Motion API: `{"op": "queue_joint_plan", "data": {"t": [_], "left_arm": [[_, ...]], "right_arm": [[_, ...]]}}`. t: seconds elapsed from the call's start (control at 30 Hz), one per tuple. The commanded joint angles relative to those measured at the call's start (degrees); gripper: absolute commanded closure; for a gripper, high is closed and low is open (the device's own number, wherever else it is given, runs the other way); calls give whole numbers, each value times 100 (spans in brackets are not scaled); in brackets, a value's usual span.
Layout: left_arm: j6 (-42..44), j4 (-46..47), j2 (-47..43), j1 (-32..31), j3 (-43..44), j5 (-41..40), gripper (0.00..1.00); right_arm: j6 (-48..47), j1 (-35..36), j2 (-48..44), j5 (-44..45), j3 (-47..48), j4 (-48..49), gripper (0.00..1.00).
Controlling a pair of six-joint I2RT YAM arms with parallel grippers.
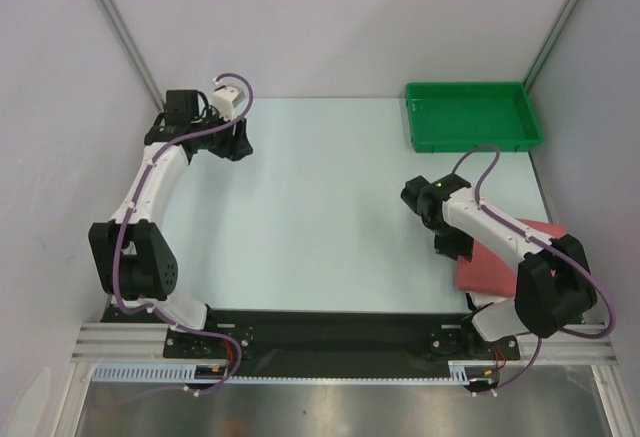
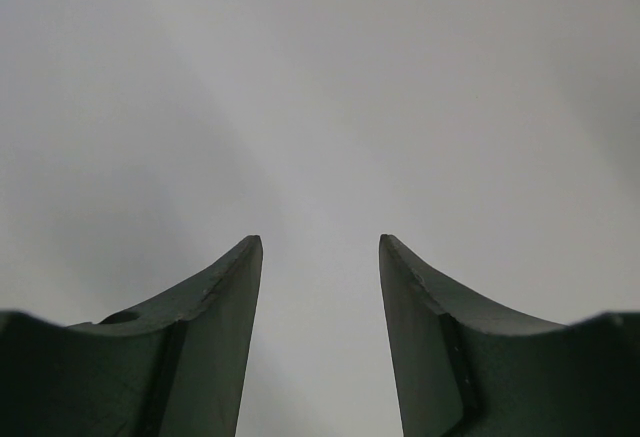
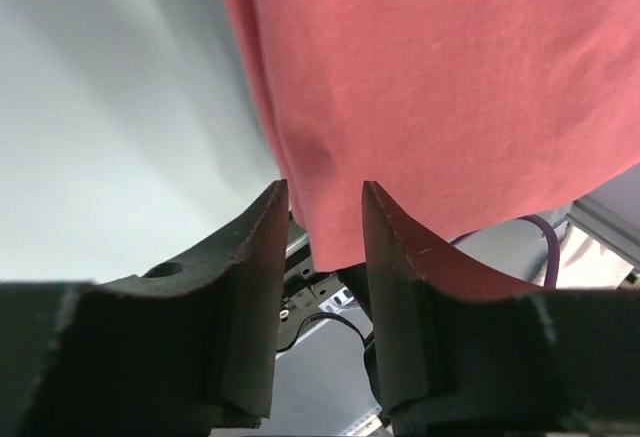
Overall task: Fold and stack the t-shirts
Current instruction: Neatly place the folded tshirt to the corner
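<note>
Soft, even light from above leaves only faint shadows on the pale bench (image 1: 330,207). The left wrist view is a hazy grey gradient; the near metal sheet (image 1: 330,412) shows dull glare.

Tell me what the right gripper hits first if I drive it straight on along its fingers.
The salmon-red t-shirt: in the wrist view its edge lies dead ahead of the right gripper, across the line between the open jaws. Depth is unclear, so I cannot say how near the cloth is.
</note>
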Motion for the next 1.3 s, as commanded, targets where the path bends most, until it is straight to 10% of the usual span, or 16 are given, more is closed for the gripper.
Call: {"op": "queue_joint_plan", "data": {"t": [0.0, 0.27, 0.53, 0.77, 1.27], "left_arm": [[-108, 98, -85, 231, 402, 530, 44], [-432, 98, 144, 153, 552, 996, 41], [-625, -193, 311, -1104, 614, 1101, 40], [-548, -297, 293, -1184, 710, 935, 40], [-301, -685, 223, -1069, 974, 926, 40]], "right_arm": [[171, -253, -295, 267, -70, -1000, 61], [-83, -1077, -908, -152, 1202, -599, 50], [-2025, -6930, -2571, -2851, 633, 864, 48], [-914, -8203, -3064, -2589, 159, 442, 20], [-383, -9921, -3170, -2099, -651, 1013, 27]]}}
